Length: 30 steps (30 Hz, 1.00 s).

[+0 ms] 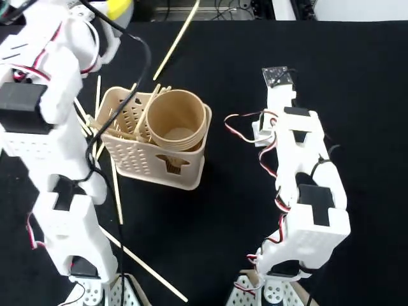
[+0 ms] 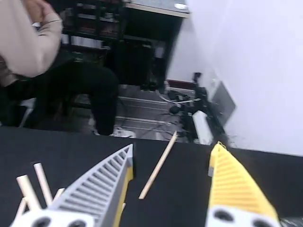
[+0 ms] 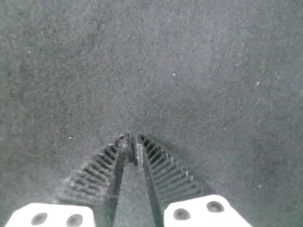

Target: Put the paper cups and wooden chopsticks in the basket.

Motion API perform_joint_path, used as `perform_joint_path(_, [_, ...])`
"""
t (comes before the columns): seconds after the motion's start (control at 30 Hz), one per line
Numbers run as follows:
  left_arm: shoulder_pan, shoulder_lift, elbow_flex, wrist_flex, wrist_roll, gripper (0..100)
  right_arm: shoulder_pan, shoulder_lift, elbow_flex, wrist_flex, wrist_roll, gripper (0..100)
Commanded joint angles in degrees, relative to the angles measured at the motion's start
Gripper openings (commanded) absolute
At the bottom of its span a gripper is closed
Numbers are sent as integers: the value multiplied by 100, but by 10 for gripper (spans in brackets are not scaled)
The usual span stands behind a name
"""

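Observation:
A cream slotted basket (image 1: 137, 162) stands on the black table left of centre. Stacked paper cups (image 1: 177, 120) sit inside it, and several wooden chopsticks (image 1: 131, 111) lean beside them. One loose chopstick (image 1: 175, 41) lies behind the basket near the table's far edge. In the left wrist view this chopstick (image 2: 158, 165) lies on the table beyond my open left gripper (image 2: 173, 146), in line with the gap between its fingers. That gripper (image 1: 118, 7) is at the far left corner. My right gripper (image 1: 277, 75) rests shut to the right of the basket, low over bare table (image 3: 131, 139).
More loose chopsticks lie on the table: one (image 1: 116, 191) by the basket's left side, one (image 1: 146, 264) slanting near the front edge by the left arm's base. Chopstick ends (image 2: 33, 187) stick up beside my left gripper. The right arm's body fills the table's right side.

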Motion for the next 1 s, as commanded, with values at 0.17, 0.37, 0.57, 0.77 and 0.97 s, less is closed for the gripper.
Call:
perform_joint_path(0.17, [-2220, -167, 453, 281, -9, 259, -97, -22, -13, -79, 62, 12])
perform_joint_path(0.37, [-3407, -167, 2334, 246, -334, 261, -97, -22, -13, -79, 62, 12])
perform_joint_path(0.57, [-3802, -167, 5015, -914, -1336, 262, -97, -22, -13, -79, 62, 12])
perform_joint_path(0.77, [-3811, -167, 6853, -2189, -2444, 329, -97, -22, -13, -79, 62, 12])
perform_joint_path(0.97, [-3785, 299, 6818, -2418, -2734, 332, -97, -22, -13, -79, 62, 12])
